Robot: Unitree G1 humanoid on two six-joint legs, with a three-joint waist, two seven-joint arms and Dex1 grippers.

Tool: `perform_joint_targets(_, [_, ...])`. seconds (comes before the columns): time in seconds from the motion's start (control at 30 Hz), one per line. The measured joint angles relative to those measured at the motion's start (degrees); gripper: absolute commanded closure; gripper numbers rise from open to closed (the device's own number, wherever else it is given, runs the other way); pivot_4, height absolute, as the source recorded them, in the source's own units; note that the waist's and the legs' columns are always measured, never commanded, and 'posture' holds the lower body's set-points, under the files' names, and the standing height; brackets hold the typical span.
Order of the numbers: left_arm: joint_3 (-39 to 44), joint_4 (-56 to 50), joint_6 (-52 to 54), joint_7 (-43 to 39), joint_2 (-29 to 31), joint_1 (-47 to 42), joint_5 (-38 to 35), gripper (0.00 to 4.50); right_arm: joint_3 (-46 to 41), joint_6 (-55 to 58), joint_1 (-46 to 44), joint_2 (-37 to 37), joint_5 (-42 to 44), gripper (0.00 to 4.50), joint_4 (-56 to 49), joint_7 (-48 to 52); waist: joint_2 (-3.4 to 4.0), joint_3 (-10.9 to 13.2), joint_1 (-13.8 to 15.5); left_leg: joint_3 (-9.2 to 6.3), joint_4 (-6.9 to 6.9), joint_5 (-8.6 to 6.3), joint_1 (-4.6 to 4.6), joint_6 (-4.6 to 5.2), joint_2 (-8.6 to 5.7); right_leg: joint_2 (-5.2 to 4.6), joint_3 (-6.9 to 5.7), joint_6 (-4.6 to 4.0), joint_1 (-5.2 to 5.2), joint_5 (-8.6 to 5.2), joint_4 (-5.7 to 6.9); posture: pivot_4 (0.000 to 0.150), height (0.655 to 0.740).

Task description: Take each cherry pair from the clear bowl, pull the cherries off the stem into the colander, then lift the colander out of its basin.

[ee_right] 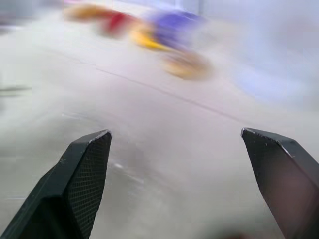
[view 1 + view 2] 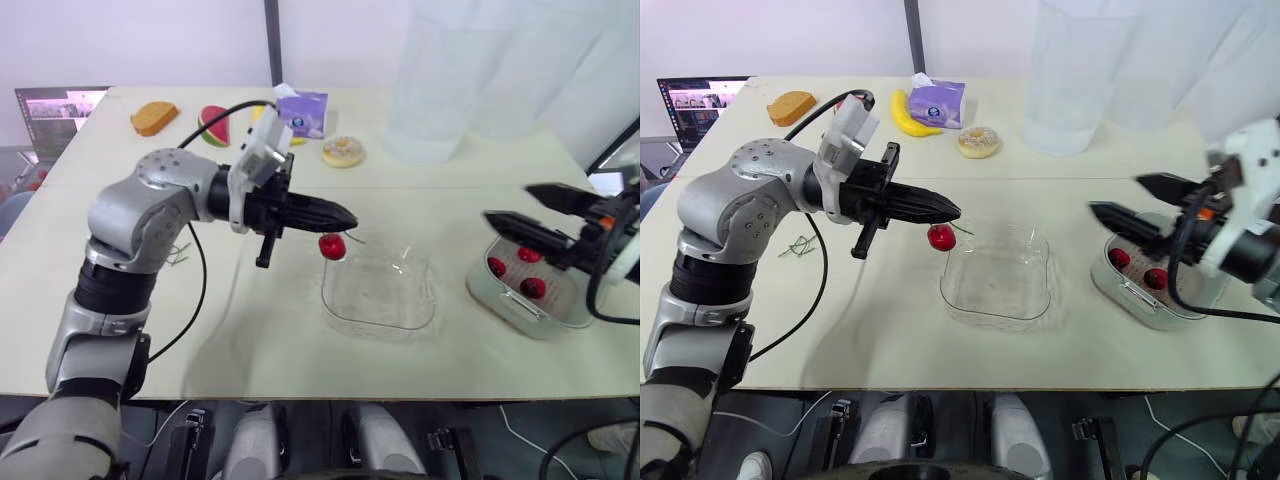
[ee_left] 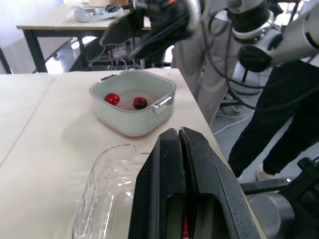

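Supervisor: Status on the left arm?

Operator: I see my left gripper (image 2: 345, 217) with its fingers pressed tight together, lying roughly level and pointing to my right along the table (image 2: 300, 350). It grips a cherry (image 2: 332, 246), which hangs just under the fingertips, above the far-left corner of the clear bowl (image 2: 428, 290). A thin green stem (image 2: 355, 238) runs from the cherry's top out to my right, over the bowl.

Supervisor: And the other side?

Operator: My right gripper (image 2: 508, 202) has its fingers spread wide with nothing between them. It points left, raised over the colander (image 3: 125, 95), which sits in its basin (image 2: 500, 305) near the table's right edge. Loose cherries (image 2: 533, 288) lie inside the colander.
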Motion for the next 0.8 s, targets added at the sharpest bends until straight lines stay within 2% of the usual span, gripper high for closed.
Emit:
perform_joint_targets(0.17, [-0.5, -0.5, -2.4, -1.4, -0.2, 0.1, 0.7, 4.5, 18.9, -3.1, -7.5, 4.3, 6.6, 0.09, -3.4, -4.0, 0.0, 0.0, -0.1, 0.0, 0.13, -0.06, -0.05, 0.1, 0.01, -0.03, 0.0, 0.0, -0.01, 0.0, 0.01, 0.15, 0.74])
perform_joint_targets(0.37, [-1.4, 2.6, -5.0, -2.6, -1.5, -0.7, 2.6, 4.5, 34.2, -5.5, -14.6, 12.1, 2.1, 0.09, -1.2, -8.4, 0.0, 0.0, -0.1, 0.0, 0.17, -0.07, -0.16, 0.13, 0.01, -0.05, -0.02, 0.0, -0.13, 0.0, 0.02, 0.15, 0.74])
perform_joint_targets(0.57, [-1.4, 2.8, -5.1, -2.5, -1.8, -1.1, 2.6, 4.5, 38.7, -7.1, -17.1, 16.0, -2.0, 0.09, 3.1, -8.2, 0.0, 0.0, -0.1, 0.01, 0.17, -0.07, -0.17, 0.13, 0.01, -0.09, -0.04, 0.0, -0.14, 0.0, 0.04, 0.15, 0.74])
perform_joint_targets(0.8, [-1.4, 2.7, -4.6, -1.7, -2.3, -1.4, 2.6, 4.5, 39.9, -8.0, -17.7, 16.8, -5.1, 0.09, 4.6, -7.3, 0.0, 0.0, -0.1, 0.0, 0.17, -0.07, -0.17, 0.13, 0.01, -0.1, -0.06, 0.0, -0.13, 0.0, 0.04, 0.15, 0.74])
